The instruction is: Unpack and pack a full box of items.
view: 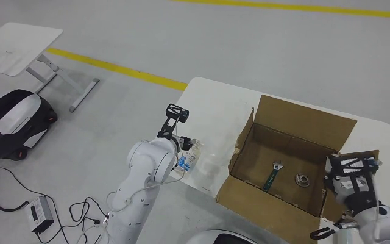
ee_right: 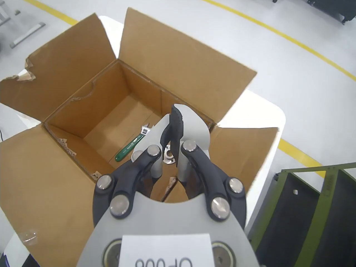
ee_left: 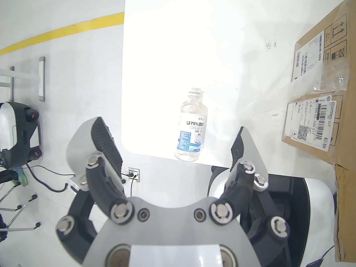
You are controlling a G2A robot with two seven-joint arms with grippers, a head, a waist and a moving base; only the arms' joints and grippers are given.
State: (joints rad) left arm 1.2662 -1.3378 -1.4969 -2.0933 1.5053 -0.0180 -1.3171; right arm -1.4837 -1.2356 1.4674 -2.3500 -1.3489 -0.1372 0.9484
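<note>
A clear bottle [ee_left: 192,129] with a blue-and-white label lies on the white table [ee_left: 194,42], close to its near edge; in the top view the bottle [view: 190,157] is at the table's left corner. My left gripper [ee_left: 169,129] is open, its fingers set wide on either side of the bottle and a little short of it. The open cardboard box [view: 304,125] holds a green-handled wrench [view: 272,175] and a round metal part [view: 301,179]. My right gripper [ee_right: 174,125] is shut with nothing in it, above the box's right side, to the right of the metal part [ee_right: 167,155] and the wrench [ee_right: 130,145].
The box's flaps [ee_right: 64,65] stand up and spread outward, some torn. A folding table [view: 24,46], a black-and-white machine [view: 21,122] and cables lie on the floor to the left. A green metal rack [ee_right: 319,195] stands beside the table's right end.
</note>
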